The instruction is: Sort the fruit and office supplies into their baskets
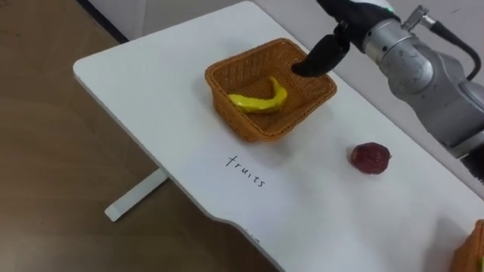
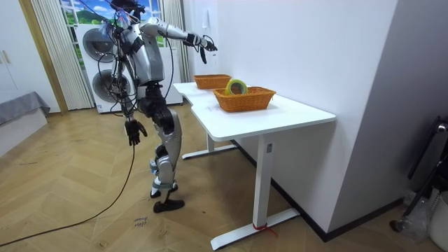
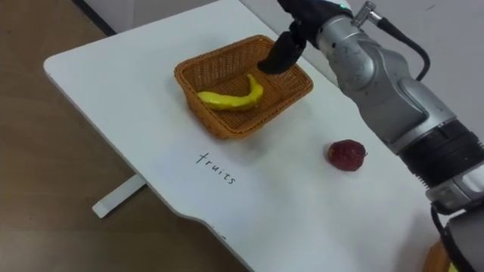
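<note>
A yellow banana (image 1: 261, 98) lies inside the woven orange fruit basket (image 1: 227, 75) at the far end of the white table (image 1: 151, 75). My right hand (image 1: 321, 54) hovers over the basket's right rim, fingers loosely straight and holding nothing. A dark red fruit (image 1: 370, 158) sits on the table to the right of the basket, apart from it. In the room view my left hand (image 2: 133, 129) hangs relaxed by my side, and a second basket (image 2: 243, 98) nearer the camera holds a yellow-green tape roll (image 2: 236, 86).
A handwritten label (image 1: 246, 171) marks the table in front of the fruit basket. The corner of the second basket (image 1: 476, 245) shows at the lower right. The table's edge runs along the left, with wooden floor beyond. I stand at the table's long side.
</note>
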